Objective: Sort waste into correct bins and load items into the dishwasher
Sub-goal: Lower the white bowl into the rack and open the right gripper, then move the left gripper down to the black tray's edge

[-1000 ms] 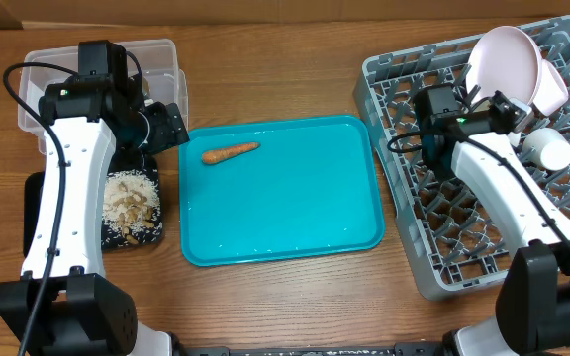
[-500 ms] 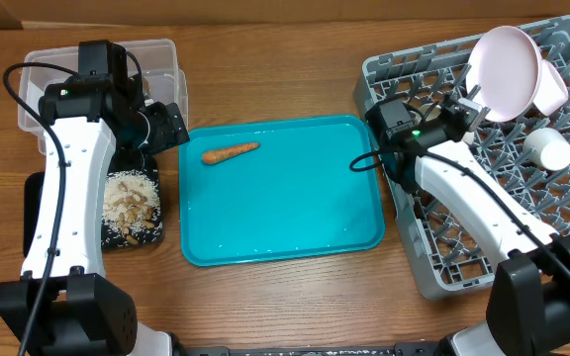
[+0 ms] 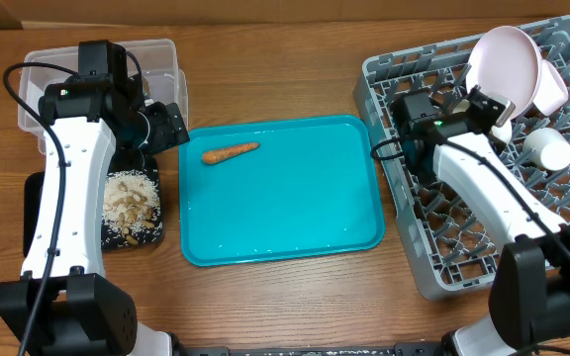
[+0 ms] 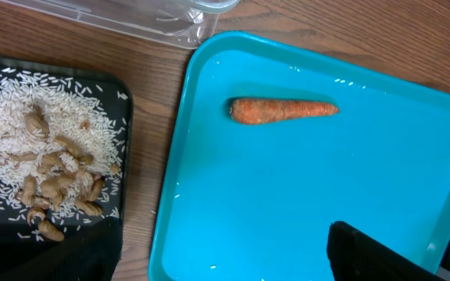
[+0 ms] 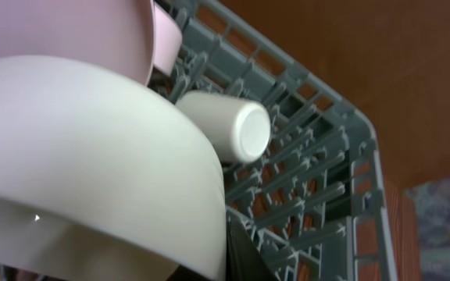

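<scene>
The teal tray is pretty much wide open, just the carrot sitting near its back-left corner. Right of the tray, the rack has its far end jammed with the pink plate and white cup.

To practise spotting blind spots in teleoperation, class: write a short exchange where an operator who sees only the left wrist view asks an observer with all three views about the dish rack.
Operator: My view shows the carrot but not the dish rack. Is anything loaded there?
Observer: Yes, a pink plate leans tilted near its far edge.
Operator: Any cups?
Observer: A white cup lies on its side among the pegs, nearer than the plate.
</scene>
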{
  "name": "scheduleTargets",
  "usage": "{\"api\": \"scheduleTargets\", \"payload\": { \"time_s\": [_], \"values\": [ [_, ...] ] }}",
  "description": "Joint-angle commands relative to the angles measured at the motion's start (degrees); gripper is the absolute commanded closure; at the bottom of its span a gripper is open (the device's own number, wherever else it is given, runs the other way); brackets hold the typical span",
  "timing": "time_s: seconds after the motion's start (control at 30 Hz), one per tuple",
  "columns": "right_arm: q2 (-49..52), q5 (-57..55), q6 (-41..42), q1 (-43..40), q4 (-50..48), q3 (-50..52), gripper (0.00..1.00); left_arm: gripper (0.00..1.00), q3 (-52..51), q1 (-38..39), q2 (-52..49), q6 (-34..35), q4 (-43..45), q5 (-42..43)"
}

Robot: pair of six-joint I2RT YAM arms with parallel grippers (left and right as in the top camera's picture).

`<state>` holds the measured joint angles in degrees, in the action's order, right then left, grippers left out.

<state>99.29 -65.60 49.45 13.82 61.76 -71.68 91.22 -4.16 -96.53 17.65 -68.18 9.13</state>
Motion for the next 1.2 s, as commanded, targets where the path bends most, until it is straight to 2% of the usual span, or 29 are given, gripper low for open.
{"api": "scheduleTargets", "payload": {
  "time_s": [0.0,0.23,0.27,0.3,0.37,0.4,0.7,0.77,0.93,0.97,1.0,1.03,1.1,1.13,1.17],
  "values": [
    [2.7,5.9,0.1,0.9,0.1,1.7,0.96,0.14,-0.1,0.0,0.2,-1.0,-0.2,-0.6],
    [3.6,6.8,0.3,8.7,0.7,3.3,0.96,0.14,-0.1,0.0,0.2,-1.0,-0.2,-0.5],
    [3.6,6.8,0.3,9.7,0.7,3.3,0.90,0.14,-0.1,0.0,0.2,-1.0,-0.2,-0.6],
    [3.6,6.8,0.3,10.3,1.0,3.3,0.68,0.14,-0.1,0.0,0.2,-0.9,-0.2,-0.6],
    [3.6,6.6,0.3,11.3,1.9,3.3,0.13,0.14,-0.1,0.0,0.2,-0.9,-0.2,-0.5],
    [3.6,6.6,0.3,11.5,2.4,3.1,0.00,0.14,-0.1,0.0,0.2,-0.9,-0.2,-0.5],
    [-2.4,9.9,-0.2,11.5,6.3,-3.5,0.00,0.14,-0.1,0.0,0.2,-0.9,-0.2,-0.6],
    [-4.9,12.0,-3.1,11.5,5.5,-5.7,0.00,0.11,-0.1,0.0,0.2,-0.9,-0.2,-0.6],
    [-9.6,23.9,-19.1,11.5,-0.3,-10.3,0.00,0.07,-0.1,0.0,0.2,-0.9,-0.6,-0.6],
    [-10.1,28.5,-23.3,11.5,-1.9,-11.0,0.00,0.07,-0.1,0.0,0.2,-1.0,-0.8,-0.6],
    [-10.8,39.5,-32.7,11.5,-4.6,-11.9,0.01,0.06,-0.1,0.1,0.2,-0.9,-1.3,-0.5],
    [-11.0,45.8,-37.3,11.5,-5.6,-12.1,0.05,0.07,-0.1,0.1,0.2,-0.9,-1.6,-0.5],
    [-11.0,55.9,-40.9,11.5,-6.7,-12.0,0.13,0.08,-0.1,0.3,0.2,-0.9,-2.2,-0.5],
    [-10.8,59.1,-40.9,11.5,-7.0,-12.0,0.24,0.08,-0.2,0.5,0.2,-1.0,-2.4,-0.7],
    [-10.6,62.0,-41.0,11.5,-7.3,-12.0,0.44,0.09,-0.3,0.7,0.2,-1.0,-2.5,-0.7]
  ]
}}
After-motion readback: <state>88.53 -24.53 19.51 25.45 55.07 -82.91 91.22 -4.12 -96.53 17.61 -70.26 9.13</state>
